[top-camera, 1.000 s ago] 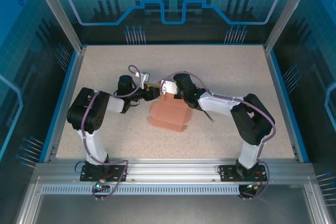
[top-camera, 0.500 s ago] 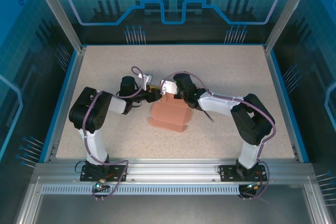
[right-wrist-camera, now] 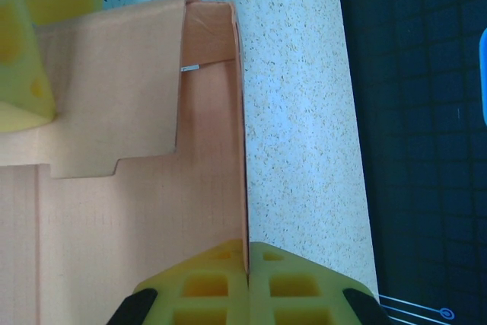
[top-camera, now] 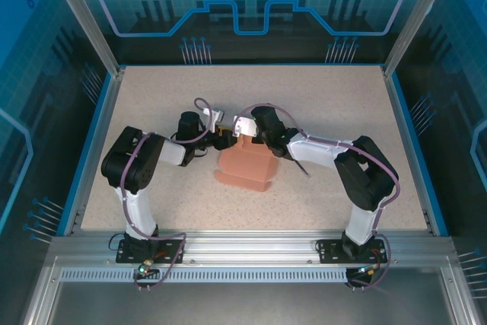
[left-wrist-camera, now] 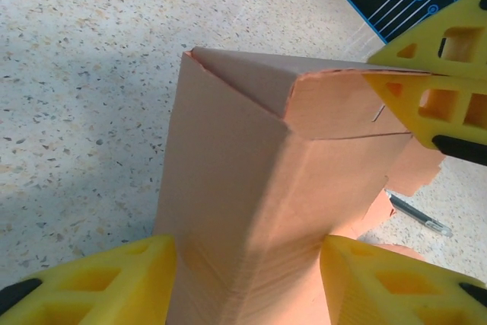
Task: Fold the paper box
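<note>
While both arms meet at the middle of the table [top-camera: 342, 97], I see the paper box [top-camera: 243, 165] lying under them. My right gripper [right-wrist-camera: 248, 268] is clenched on one thin wall. My left gripper [left-wrist-camera: 247, 283] grasps the box body, its fingertips one on each side. A dark stick [left-wrist-camera: 415, 216] is half hidden behind the box.

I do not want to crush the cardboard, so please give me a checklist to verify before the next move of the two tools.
1. Right tool shut on the paper box wall: ok.
2. Left tool fingers against both box sides: ok.
3. Top flap tucked inside: not ok, its edge lies outside.
4. Tools apart from each other: ok.
5. Pen clear of the box: cannot tell.
</note>
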You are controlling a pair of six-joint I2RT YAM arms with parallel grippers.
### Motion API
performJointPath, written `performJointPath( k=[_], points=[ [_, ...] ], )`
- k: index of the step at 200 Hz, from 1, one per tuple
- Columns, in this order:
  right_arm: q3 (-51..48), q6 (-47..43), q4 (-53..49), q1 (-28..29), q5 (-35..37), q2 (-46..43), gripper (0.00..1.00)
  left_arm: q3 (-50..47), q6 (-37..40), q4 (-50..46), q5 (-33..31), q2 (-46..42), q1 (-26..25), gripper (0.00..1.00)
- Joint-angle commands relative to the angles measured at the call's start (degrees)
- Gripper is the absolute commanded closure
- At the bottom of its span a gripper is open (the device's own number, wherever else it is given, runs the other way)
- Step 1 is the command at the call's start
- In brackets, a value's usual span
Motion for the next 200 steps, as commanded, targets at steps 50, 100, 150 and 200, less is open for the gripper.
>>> performJointPath(
  k=[50, 100, 150, 200],
  points=[
    [1.29, 0.76, -1.04, 0.15, -1.46, -1.16, 1.0, 0.29, 2.07, -0.29, -4.38, -0.33, -0.82, 0.36],
    [1.38, 0.32, -0.26, 0.15, 0.16, -1.57, 1.0, -1.11, 0.52, 2.24, -1.15, -0.95, -0.82, 0.35],
    [2.21, 0.94, -1.86, -0.45, -0.86, -3.29, 1.0, -1.41, -1.11, 4.74, 2.55, -0.59, 0.21, 0.39],
    [4.12, 2.02, -7.07, -1.79, -4.07, -3.88, 1.0, -1.7, -2.61, 6.83, 4.74, -0.29, 2.17, 0.39]
  ],
)
